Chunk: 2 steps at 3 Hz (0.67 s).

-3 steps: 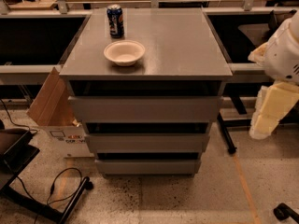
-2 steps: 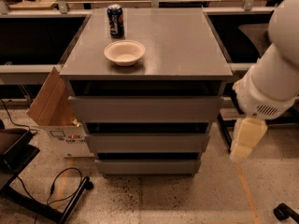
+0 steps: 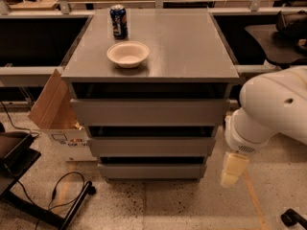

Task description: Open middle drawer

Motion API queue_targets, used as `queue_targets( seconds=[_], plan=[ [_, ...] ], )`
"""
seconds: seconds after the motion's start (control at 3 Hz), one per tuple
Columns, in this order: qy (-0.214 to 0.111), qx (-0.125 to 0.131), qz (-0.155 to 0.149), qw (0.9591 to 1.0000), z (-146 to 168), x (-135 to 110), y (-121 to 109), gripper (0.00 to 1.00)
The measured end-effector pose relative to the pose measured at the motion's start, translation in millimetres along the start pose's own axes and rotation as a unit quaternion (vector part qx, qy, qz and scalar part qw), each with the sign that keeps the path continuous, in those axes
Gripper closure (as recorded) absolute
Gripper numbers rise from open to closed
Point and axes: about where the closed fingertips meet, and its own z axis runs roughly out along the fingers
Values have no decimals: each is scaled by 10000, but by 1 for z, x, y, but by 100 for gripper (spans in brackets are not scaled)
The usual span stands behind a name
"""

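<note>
A grey cabinet with three drawers stands in the middle of the view. The middle drawer is shut, its front flush with the top drawer and the bottom drawer. My white arm comes in from the right. My gripper, a cream-coloured piece, hangs below the arm just off the cabinet's lower right corner, at the height of the bottom drawer. It touches no drawer.
A white bowl and a blue can stand on the cabinet top. An open cardboard box leans against the cabinet's left side. A black stand and cable lie on the floor at the left. Benches run behind.
My arm has swung down and to the left, from beside the cabinet's upper right to its lower right corner. The drawers, bowl and can have not moved.
</note>
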Motion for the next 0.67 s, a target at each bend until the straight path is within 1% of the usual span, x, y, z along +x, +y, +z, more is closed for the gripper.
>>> queue_targets(
  seconds=[0.33,0.67],
  plan=[
    [-105,-5,-293,9995,76,-11,-1,0],
    [-104,-6,-293,9995,76,-11,-1,0]
  ],
)
